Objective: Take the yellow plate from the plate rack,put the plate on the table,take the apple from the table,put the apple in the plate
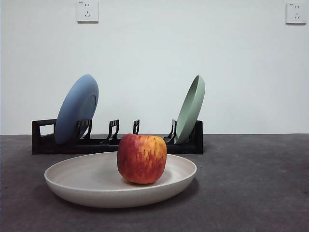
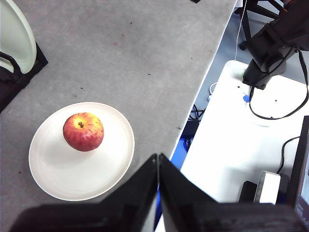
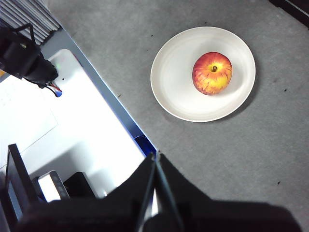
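The apple (image 1: 142, 158) sits upright inside the yellow plate (image 1: 82, 176), a little off the plate's centre toward the plate rack (image 1: 43, 137), stem up as both wrist views show. The plate lies flat on the desk (image 1: 251, 183), just in front of the rack, where a blue plate (image 1: 76, 108) and a pale green plate (image 1: 190, 109) lean in their slots with empty prongs between them.

Neither arm is near the work. The left end effector (image 2: 158, 159) hangs high above the desk edge, its two black jaws pressed together with nothing between them; the right end effector (image 3: 155, 158) is likewise clenched and empty, looking down on plate and apple from the opposite side. Neither shows in the front view at all.

Judging from how things lie, both placements look done — plate on the desk, apple in the plate — so the step in hand is only to stay clear and settle. Doing that well means keeping both arms high and to their own sides, away from the plate's rim and from the leaning plates in the rack, which a brush could tip. The apple rests on the shallow floor of the plate and seems stable, though a knock to the desk or plate might roll it toward the rim.
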`<state>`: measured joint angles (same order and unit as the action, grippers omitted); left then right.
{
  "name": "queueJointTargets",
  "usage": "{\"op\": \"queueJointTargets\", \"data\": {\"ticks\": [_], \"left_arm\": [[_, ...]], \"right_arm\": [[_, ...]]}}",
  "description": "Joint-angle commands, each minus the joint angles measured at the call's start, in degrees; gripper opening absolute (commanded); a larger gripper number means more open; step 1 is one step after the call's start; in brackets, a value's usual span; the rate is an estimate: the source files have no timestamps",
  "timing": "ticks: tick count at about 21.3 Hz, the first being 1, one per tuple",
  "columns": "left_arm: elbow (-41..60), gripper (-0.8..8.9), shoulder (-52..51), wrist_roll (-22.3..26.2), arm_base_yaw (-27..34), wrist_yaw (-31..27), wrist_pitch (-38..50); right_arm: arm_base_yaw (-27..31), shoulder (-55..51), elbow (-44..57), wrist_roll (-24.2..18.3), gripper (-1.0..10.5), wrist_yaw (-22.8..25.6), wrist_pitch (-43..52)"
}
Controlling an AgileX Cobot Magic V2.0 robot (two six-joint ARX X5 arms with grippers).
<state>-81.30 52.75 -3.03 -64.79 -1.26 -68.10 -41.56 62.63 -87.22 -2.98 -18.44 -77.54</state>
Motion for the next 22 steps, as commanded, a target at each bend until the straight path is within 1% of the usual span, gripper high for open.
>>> {"op": "queueJointTargets", "data": {"ticks": [1,9,20,21,22], "left_arm": [[0.3,-0.08,0.0,0.1,0.1,0.2,0.0],[0.3,-0.03,0.0,0.1,0.1,-0.2,0.0],[0.3,-0.03,0.0,0.3,0.1,-0.2,0.0],[0.2,-0.03,0.0,0.7,0.1,-0.6,0.0],[0.2,-0.03,0.0,2.2,0.1,-2.4,0.1]], "right_arm": [[-0.1,-0.3,0.0,1.5,-0.1,-0.1,-1.3],[-0.1,0.1,0.0,1.4,0.0,0.6,-1.3],[-0.1,0.2,0.0,1.4,0.0,12.4,-1.3],[-0.1,0.2,0.0,1.4,0.0,13.4,-1.3],[-0.1,0.2,0.0,1.4,0.0,14.6,-1.3]]}}
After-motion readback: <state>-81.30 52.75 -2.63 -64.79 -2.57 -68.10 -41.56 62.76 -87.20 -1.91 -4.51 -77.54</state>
